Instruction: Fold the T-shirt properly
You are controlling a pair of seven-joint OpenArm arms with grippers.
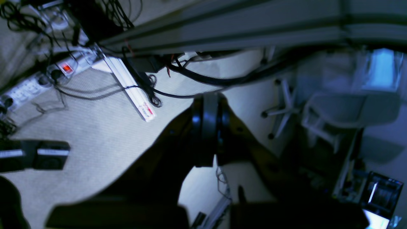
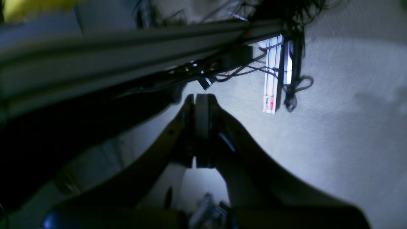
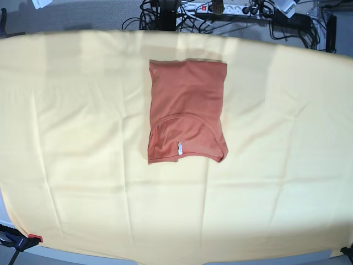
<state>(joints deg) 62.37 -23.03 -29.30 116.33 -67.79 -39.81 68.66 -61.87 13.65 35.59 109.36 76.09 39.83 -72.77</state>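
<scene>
1. The rust-orange, short folded T-shirt (image 3: 187,91) is lying around the middle of the big wrinkled pale yellow cloth (image 3: 281,165), with its small white neck tag (image 3: 180,148) showing inside the curved neckline. It's looking like a neat enough block, so the folding is probably about finished.

2. Both tools are sitting narrow, fingers pressed together: the black left tool (image 1: 205,127) and the black right tool (image 2: 202,127). Neither is holding any fabric.

3. The relation that matters: the shirt's long axis is running up and down the base view, neckline end toward the bottom. Neither tool is appearing over the cloth there, so the shirt is lying well apart from both. Nobody can really tell which arm is nearer, since the shirt is sitting roughly central. Any touch-up would be needing a tool brought in over the cloth first, and a careless drag could be rumpling the thin neckline edge.

4. Only the base view is showing the shirt. The wrist views are looking at the grey floor (image 1: 111,152) instead, and both are catching a white striped bar (image 2: 270,79). The left wrist one is also showing a white power strip (image 1: 27,89) with a red switch (image 1: 66,67).
</scene>
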